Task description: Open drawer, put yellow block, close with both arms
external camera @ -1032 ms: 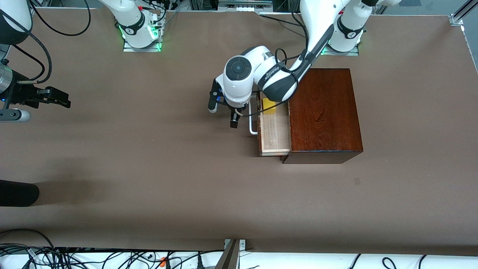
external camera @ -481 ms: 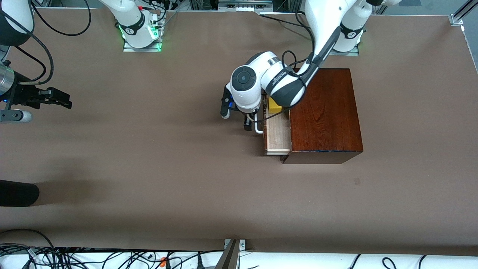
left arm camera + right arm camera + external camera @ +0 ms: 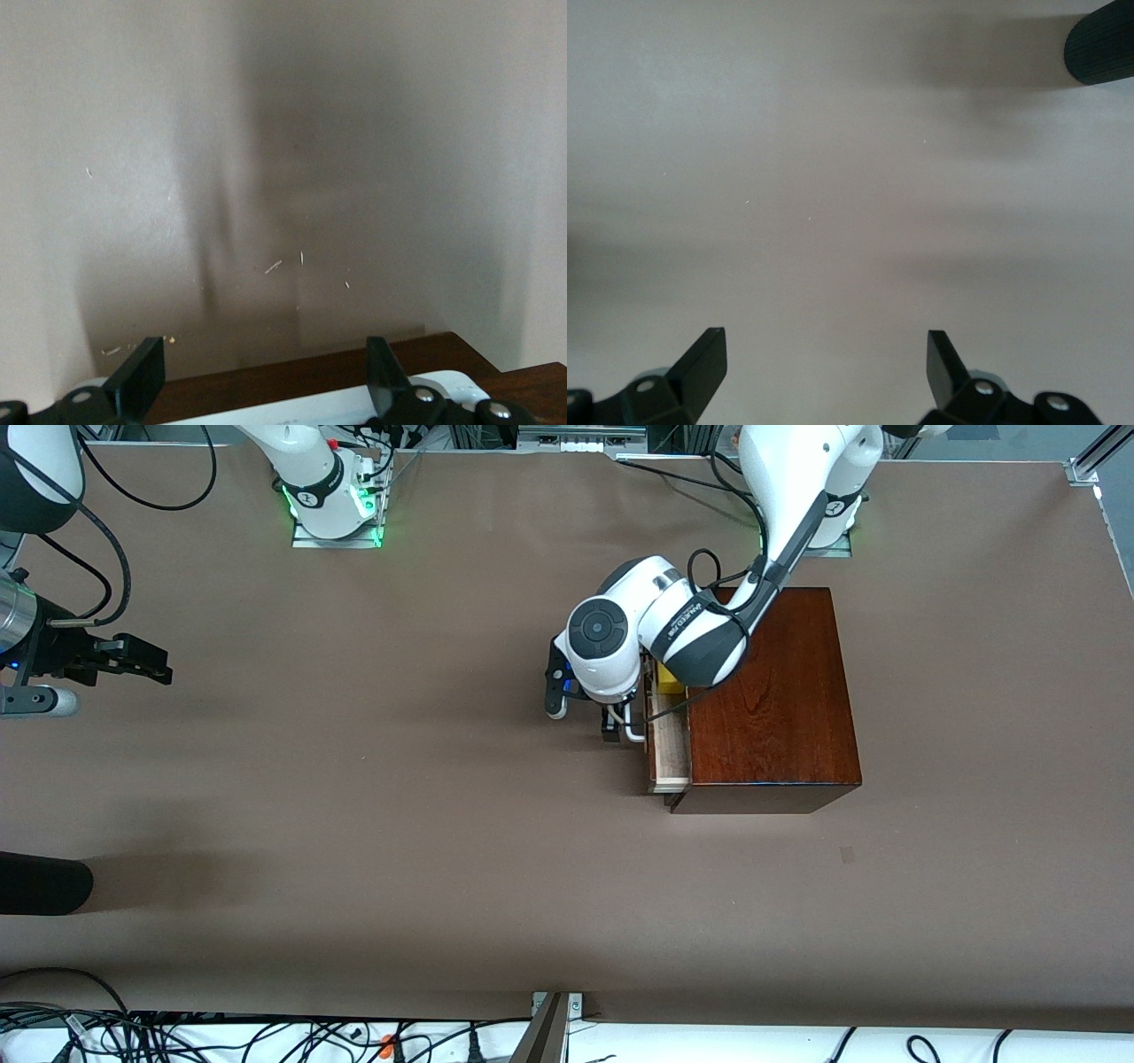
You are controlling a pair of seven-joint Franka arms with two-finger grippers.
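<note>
The dark mahogany box [image 3: 771, 691] stands toward the left arm's end of the table. Its drawer [image 3: 671, 757] sticks out only a little, showing a narrow strip of pale wood. The yellow block [image 3: 666, 682] lies in the drawer, mostly hidden under the left arm's wrist. My left gripper [image 3: 616, 726] is at the white handle [image 3: 633, 731], in front of the drawer. In the left wrist view the gripper [image 3: 266, 363] is open, and the handle [image 3: 301, 409] and the drawer's dark front [image 3: 292, 381] lie between its fingers. My right gripper [image 3: 146, 662] waits open [image 3: 826, 354] over bare table at the right arm's end.
A black cylinder [image 3: 44, 886] lies at the table's edge at the right arm's end, nearer to the front camera; it shows in the right wrist view as a black cylinder [image 3: 1103, 44]. Cables [image 3: 177, 1032] run along the table's front edge.
The left arm has moved toward the box and the drawer has slid most of the way in, hiding more of the yellow block. The right gripper has barely shifted.
</note>
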